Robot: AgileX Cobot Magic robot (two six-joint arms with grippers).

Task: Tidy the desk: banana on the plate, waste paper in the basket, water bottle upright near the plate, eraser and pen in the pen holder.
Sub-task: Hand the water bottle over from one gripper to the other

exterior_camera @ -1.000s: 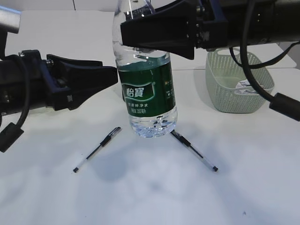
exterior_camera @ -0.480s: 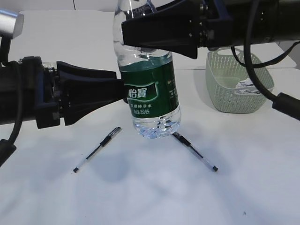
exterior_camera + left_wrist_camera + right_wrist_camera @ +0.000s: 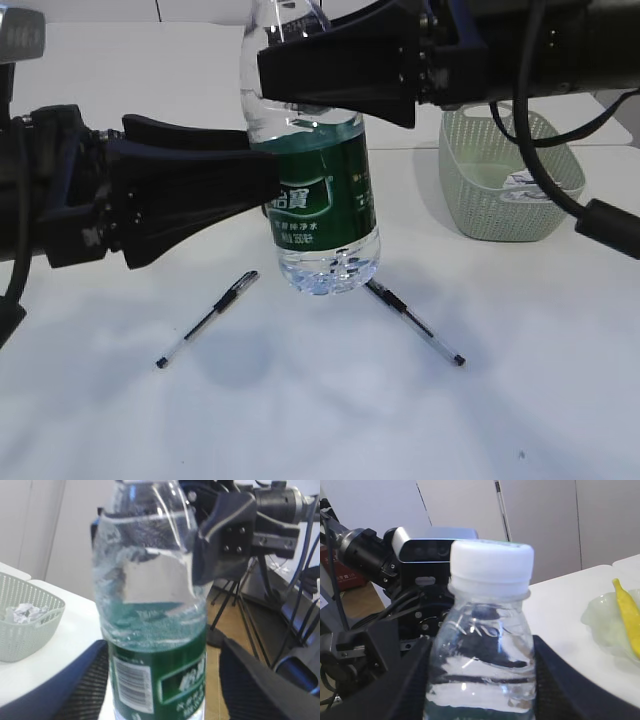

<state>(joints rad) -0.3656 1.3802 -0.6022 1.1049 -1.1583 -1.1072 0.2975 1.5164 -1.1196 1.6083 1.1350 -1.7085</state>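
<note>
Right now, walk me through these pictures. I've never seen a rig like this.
It is a robot with two arms, each ending in a two-fingered pincer. One picture looks across the white desk from the front; the other two come from small cameras on each wrist.

The right pincer grips the shoulder of a water bottle and holds it upright, well clear of the desk. The left pincer has its fingers on either side of the green label; whether they press it is unclear.

Two pens lie below. The green basket holds crumpled paper. The right wrist camera shows a banana on a pale plate.
</note>
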